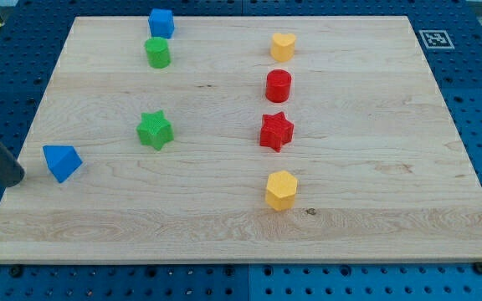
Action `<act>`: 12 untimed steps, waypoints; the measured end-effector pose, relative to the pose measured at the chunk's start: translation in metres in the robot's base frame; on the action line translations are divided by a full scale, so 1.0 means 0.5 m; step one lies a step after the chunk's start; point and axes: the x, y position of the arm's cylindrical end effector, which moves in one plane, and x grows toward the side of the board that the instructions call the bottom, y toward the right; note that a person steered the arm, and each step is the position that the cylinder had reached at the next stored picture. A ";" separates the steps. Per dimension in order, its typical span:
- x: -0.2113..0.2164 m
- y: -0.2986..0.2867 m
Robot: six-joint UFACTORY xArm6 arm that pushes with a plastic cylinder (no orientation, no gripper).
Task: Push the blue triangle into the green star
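Observation:
The blue triangle [61, 161] lies near the board's left edge. The green star [154, 130] sits to its right and a little higher, well apart from it. My dark rod comes in from the view's left edge, and my tip [15, 179] rests at the board's left edge, just left of the blue triangle and slightly lower, with a small gap between them.
A blue cube [161, 22] and a green cylinder [157, 53] stand at the top left. A yellow block [282, 46], a red cylinder [278, 85], a red star [276, 131] and a yellow hexagon [280, 190] form a column right of centre on the wooden board [375, 167].

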 end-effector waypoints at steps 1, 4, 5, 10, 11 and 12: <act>0.000 0.013; 0.012 0.015; -0.008 0.035; -0.052 0.169; -0.052 0.169; -0.053 0.170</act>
